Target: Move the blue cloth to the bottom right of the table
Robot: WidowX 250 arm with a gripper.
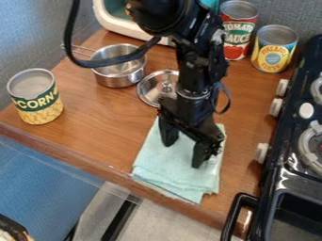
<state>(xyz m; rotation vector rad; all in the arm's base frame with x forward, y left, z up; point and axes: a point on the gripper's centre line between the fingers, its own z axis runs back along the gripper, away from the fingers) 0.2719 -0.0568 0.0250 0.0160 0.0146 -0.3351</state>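
Observation:
The black gripper (182,155) points down over the middle of the cloth, its two fingers spread apart with pale fabric visible between them. Whether the fingertips touch the fabric, I cannot tell. The light blue-green cloth (170,175) lies folded and fairly flat at the front of the wooden table (94,127), its lower corner reaching the front edge. The arm and gripper hide part of its upper side.
A metal pot (118,74) and a lid (151,87) stand behind the cloth. A corn can (39,104) is at the left. Two cans (239,28) (274,49) stand at the back right. The black stove (286,174) with its handle borders the right side.

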